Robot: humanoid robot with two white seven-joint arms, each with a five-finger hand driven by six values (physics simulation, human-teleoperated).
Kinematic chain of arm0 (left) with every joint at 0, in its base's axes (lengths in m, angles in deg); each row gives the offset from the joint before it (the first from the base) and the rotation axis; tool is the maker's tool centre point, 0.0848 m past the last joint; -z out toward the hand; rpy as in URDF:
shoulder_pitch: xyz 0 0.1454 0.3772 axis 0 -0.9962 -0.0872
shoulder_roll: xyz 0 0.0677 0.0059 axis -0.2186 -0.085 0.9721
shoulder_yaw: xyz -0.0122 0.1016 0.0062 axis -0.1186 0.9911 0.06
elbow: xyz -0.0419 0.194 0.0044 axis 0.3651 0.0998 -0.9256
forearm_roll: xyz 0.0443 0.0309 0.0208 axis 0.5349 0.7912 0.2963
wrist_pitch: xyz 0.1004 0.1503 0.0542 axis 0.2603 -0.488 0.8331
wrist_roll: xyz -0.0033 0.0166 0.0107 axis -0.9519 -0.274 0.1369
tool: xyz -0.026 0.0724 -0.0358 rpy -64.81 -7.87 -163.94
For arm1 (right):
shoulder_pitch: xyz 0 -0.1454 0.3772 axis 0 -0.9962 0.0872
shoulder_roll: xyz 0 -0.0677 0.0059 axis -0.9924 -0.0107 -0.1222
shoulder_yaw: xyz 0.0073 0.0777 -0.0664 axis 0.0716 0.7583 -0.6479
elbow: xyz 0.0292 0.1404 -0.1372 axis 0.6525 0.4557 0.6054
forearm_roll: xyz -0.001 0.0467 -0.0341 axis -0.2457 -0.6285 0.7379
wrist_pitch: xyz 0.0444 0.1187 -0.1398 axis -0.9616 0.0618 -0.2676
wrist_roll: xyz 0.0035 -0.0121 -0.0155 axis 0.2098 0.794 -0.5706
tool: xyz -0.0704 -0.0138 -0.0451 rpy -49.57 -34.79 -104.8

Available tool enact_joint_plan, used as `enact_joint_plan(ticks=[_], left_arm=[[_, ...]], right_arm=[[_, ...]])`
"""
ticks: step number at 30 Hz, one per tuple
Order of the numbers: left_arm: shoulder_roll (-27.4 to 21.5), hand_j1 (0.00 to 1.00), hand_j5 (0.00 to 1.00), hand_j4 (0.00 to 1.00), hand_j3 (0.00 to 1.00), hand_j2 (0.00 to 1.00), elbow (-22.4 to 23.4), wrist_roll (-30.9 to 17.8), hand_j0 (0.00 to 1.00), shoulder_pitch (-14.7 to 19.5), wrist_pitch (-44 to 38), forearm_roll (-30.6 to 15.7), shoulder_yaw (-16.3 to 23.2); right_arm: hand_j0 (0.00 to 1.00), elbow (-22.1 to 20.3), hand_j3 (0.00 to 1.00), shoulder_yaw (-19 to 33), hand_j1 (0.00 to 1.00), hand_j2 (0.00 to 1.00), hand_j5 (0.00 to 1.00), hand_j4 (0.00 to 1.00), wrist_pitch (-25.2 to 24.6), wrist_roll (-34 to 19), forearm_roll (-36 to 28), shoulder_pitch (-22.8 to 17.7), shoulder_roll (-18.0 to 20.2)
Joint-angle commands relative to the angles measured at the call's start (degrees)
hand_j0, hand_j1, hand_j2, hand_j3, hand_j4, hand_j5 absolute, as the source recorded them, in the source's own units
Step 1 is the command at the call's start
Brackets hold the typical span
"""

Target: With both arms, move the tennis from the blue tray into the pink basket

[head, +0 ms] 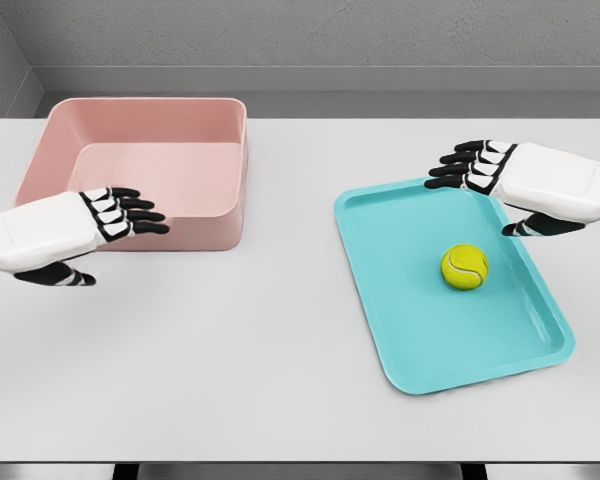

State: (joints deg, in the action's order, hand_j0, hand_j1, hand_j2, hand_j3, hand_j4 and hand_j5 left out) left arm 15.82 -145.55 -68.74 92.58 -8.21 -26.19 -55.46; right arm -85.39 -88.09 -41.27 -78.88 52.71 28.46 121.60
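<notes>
So far nothing moved | ball (464, 267) lies on tray (420, 350), right of frame | basket (150, 130) upper left, holds nothing | our left hand (105, 220) and right hand (485, 170) spread, holding nothing | grasp and transfer remain

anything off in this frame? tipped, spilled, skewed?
Only the blue tray: it lies rotated against the table edges, while the pink basket sits square. Tennis ball rests inside the tray. Left hand and right hand are open, holding nothing.
</notes>
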Motion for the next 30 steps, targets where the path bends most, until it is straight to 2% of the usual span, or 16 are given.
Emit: enact_joint_plan(ticks=[1, 3, 6, 10, 12, 14, 17, 21, 22, 26, 30], left_arm=[[-1.4, 1.0, 1.0, 1.0, 1.0, 1.0, 0.0, -1.1, 1.0, 0.0, -0.1, -0.3, -0.1], [-1.6, 1.0, 1.0, 1.0, 1.0, 1.0, 0.0, -1.1, 1.0, 0.2, -0.1, -0.6, -0.7], [-1.8, 1.0, 1.0, 1.0, 1.0, 1.0, 0.0, -1.1, 1.0, 0.1, -0.1, -0.7, -1.4], [-2.5, 1.0, 1.0, 1.0, 1.0, 1.0, 0.0, -1.1, 1.0, 0.0, -0.1, -0.7, -1.3], [-3.5, 1.0, 1.0, 1.0, 1.0, 1.0, 0.0, -1.1, 1.0, 0.0, -0.1, -0.7, -1.3], [-4.3, 1.0, 1.0, 1.0, 1.0, 1.0, 0.0, -2.1, 1.0, -0.6, -0.1, -0.2, -0.7], [-6.2, 1.0, 1.0, 1.0, 1.0, 1.0, 0.0, -3.6, 1.0, -1.7, -0.1, -0.2, -0.8], [-8.4, 1.0, 1.0, 1.0, 1.0, 1.0, -0.1, -3.7, 1.0, -3.8, -0.1, -0.2, -0.8], [-9.1, 1.0, 1.0, 1.0, 1.0, 1.0, -0.1, -3.7, 1.0, -4.2, -0.1, -0.2, -0.7], [-9.8, 1.0, 1.0, 1.0, 1.0, 1.0, 0.0, -3.7, 1.0, -4.6, -0.1, -0.2, -0.7], [-9.9, 1.0, 1.0, 1.0, 1.0, 1.0, 0.0, -3.7, 1.0, -4.7, -0.1, -0.1, -0.8]], right_arm=[[1.0, 0.2, 1.0, -0.1, 1.0, 1.0, 1.0, 1.0, -0.1, 0.0, -0.3, 0.0, 0.0], [1.0, 1.5, 1.0, 0.0, 1.0, 1.0, 1.0, 1.0, -0.1, 0.2, -0.3, 0.3, -0.3], [1.0, 1.6, 1.0, -0.3, 1.0, 1.0, 1.0, 1.0, -0.1, -1.3, 4.4, 0.1, 1.1], [1.0, 1.5, 1.0, -0.2, 1.0, 1.0, 1.0, 1.0, -0.1, -17.9, 1.1, 0.6, 0.0], [1.0, 1.5, 1.0, -0.2, 1.0, 1.0, 1.0, 1.0, -0.1, -24.1, -0.9, 0.7, -0.1], [1.0, 1.4, 1.0, -0.5, 1.0, 1.0, 1.0, 1.0, -0.1, -24.7, -3.1, 2.4, 0.0], [0.99, 1.1, 0.99, -0.9, 0.99, 0.99, 0.99, 0.99, -0.1, -24.7, -3.2, 3.1, -0.3], [0.99, 1.4, 0.99, -1.6, 0.99, 0.99, 0.99, 0.99, -0.1, -24.7, -2.9, 4.1, -5.6], [0.99, 1.9, 0.99, -1.8, 0.99, 0.99, 0.99, 0.99, -0.1, -24.7, -2.7, 4.1, -5.8], [0.99, 6.3, 0.99, -2.4, 0.99, 0.99, 0.99, 0.99, -0.1, -24.7, -0.8, 4.6, -9.7], [0.99, 9.6, 0.99, -4.2, 0.99, 0.99, 0.99, 0.99, -0.1, -24.7, 0.1, 4.6, -10.5]])
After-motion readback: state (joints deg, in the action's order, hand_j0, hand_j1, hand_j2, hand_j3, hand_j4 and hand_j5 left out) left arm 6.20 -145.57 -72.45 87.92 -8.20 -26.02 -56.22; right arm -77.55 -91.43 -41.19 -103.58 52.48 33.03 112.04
